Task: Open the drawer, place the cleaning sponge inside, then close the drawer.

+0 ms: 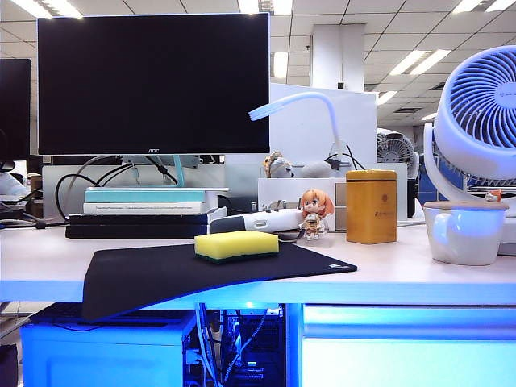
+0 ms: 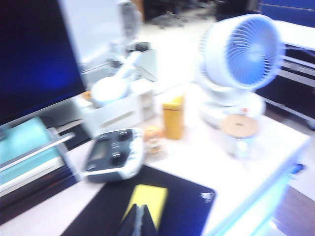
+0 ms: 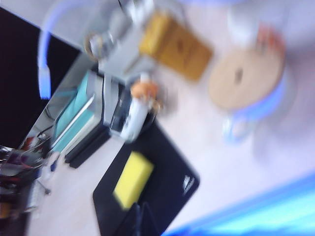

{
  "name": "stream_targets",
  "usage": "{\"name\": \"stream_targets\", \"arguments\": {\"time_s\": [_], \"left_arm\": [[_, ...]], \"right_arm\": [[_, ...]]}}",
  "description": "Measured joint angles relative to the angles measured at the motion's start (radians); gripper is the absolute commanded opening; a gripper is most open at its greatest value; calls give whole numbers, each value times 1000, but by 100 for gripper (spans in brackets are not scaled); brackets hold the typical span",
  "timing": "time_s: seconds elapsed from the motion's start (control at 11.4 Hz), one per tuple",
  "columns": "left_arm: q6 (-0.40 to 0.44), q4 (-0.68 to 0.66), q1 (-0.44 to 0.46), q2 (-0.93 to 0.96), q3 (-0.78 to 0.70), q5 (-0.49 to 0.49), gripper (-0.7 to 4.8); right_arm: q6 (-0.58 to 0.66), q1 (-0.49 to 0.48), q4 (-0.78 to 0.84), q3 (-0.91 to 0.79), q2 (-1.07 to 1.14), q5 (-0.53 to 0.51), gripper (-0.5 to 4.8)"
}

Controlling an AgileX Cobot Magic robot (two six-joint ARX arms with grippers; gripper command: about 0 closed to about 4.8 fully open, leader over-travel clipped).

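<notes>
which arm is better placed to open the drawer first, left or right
Probably right: the drawer sits under the desk's right side. Both the shut right gripper and shut left gripper hover short of the cleaning sponge.

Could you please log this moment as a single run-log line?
drawer: closed | cleaning sponge: on black mat | left gripper: shut, raised short of mat | right gripper: shut, raised short of mat

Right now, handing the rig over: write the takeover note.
Left gripper: shut, empty, raised short of the cleaning sponge.
Right gripper: shut, empty, also raised in front of the desk, short of the sponge.
Neither arm shows in the exterior view.
Sponge lies on the black mat, untouched.
Drawer, under the desk edge on the right, looks closed.
Done: nothing.
Left: open drawer, put sponge in, close drawer.
</notes>
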Motion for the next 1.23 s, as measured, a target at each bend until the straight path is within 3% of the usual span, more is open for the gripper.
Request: {"name": "stream_targets", "arguments": {"time_s": [0.18,0.53,0.79,0.97,1.23], "left_arm": [[5,-10,-96,14,1,-2,-5],[9,-63,-114,41,7,22,-5],[17,-164,-114,48,12,41,-5],[19,-290,-114,85,28,106,-5],[19,-275,-115,86,32,159,-5]], "right_arm": [[58,0,10,-34,45,-26,-2],[118,-37,106,-138,53,-50,-2],[121,-132,217,-253,50,-141,-2],[121,-268,444,-426,50,-286,-2],[128,-387,500,-552,50,-315,-2]]}}
